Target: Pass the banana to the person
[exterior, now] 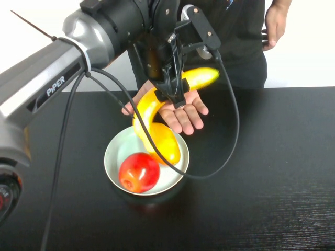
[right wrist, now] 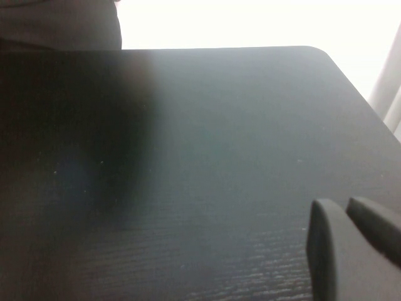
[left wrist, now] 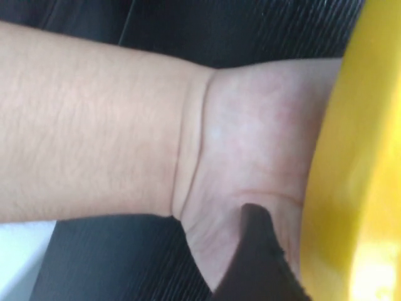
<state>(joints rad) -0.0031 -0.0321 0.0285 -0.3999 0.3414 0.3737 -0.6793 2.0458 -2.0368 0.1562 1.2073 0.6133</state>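
Note:
The banana [exterior: 201,78] is long, yellow and curved. My left gripper [exterior: 174,97] is shut on its middle and holds it just above the person's open palm [exterior: 184,114], beyond the bowl. In the left wrist view the banana [left wrist: 357,175] fills one side, next to one dark finger [left wrist: 257,257], with the person's wrist [left wrist: 188,144] right behind. The person [exterior: 235,31] in a black T-shirt stands at the table's far edge. My right gripper [right wrist: 338,210] is shut and empty, low over the black table; it is out of the high view.
A pale bowl [exterior: 112,151] on the black table [exterior: 272,172] holds a red apple [exterior: 138,172] and a stubby orange-yellow fruit [exterior: 166,144], right under the banana's lower end. The left arm's cable [exterior: 230,130] loops over the bowl's right side.

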